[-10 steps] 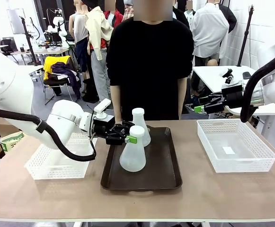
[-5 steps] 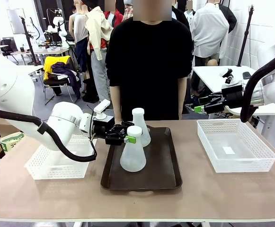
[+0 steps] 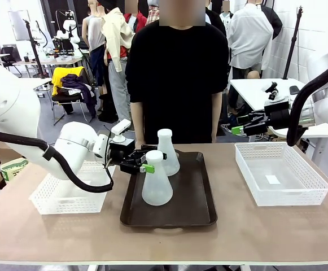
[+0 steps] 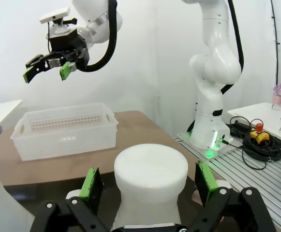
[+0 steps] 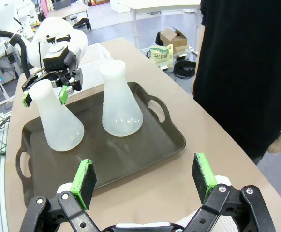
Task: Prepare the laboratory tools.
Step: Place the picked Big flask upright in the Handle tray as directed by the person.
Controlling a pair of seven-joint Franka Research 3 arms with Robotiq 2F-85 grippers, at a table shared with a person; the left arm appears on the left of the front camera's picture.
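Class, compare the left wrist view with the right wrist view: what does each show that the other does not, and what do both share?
Left wrist only: the right end effector open in the air.

Right wrist only: both flasks whole, the near flask and the far flask, standing on the tray, plus a person's dark torso.

Both: a white basket on the table, and the left end effector open, straddling the near flask's neck.
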